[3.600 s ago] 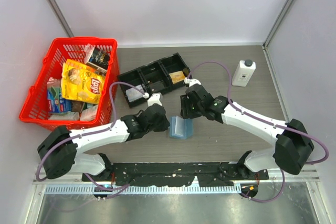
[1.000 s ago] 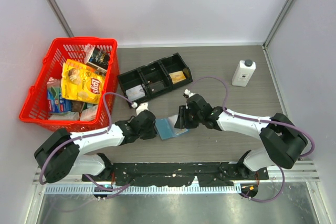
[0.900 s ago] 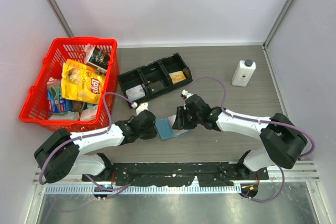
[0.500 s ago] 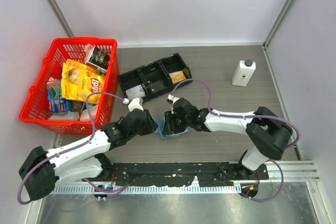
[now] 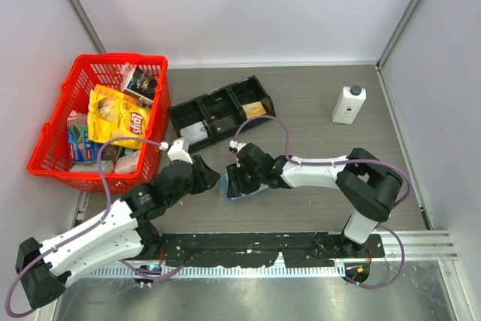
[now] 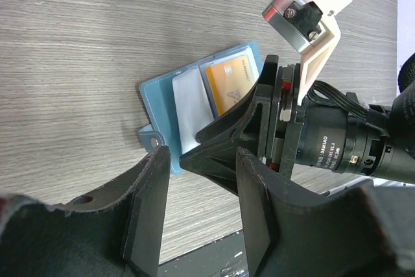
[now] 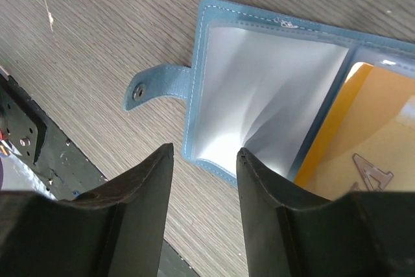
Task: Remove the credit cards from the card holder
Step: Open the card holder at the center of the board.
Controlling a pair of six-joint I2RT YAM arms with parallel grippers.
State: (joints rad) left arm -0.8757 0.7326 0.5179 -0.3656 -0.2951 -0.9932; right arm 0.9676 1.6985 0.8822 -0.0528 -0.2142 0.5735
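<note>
Near the front middle of the table (image 5: 323, 80), the card holder (image 6: 159, 108): light blue, spread open flat with its clear pockets facing up, and in the top view mostly covered by the right gripper (image 7: 205, 150). Inside it, an orange card (image 6: 230, 84) tucked in one pocket. Right beside that, a pale pocket (image 7: 259, 95) with a whitish sheen, card or bare sleeve impossible to tell. At the outer edge of that pale pocket, a snap tab (image 7: 155, 87) sticking out onto the wood. Right gripper with fingers spread apart, pinching nothing, tips poised at the long edge of the pale pocket just beside the tab; touching or just above, not clear. Left gripper (image 6: 203, 150) likewise spread wide and holding nothing, just beside the holder on its tab side, apart from it. Farther back, a black tray (image 5: 222, 116) of three compartments: a whitish flat piece (image 5: 194, 134) in the left-hand one, a tan flat piece (image 5: 254, 110) in the right-hand one, the middle one too dark to read. At far left, a red basket (image 5: 120, 58) stuffed with packets, a yellow chip bag (image 5: 116, 116) on top. Well apart at far right, a white bottle (image 5: 349, 104) with a dark cap, upright.
</note>
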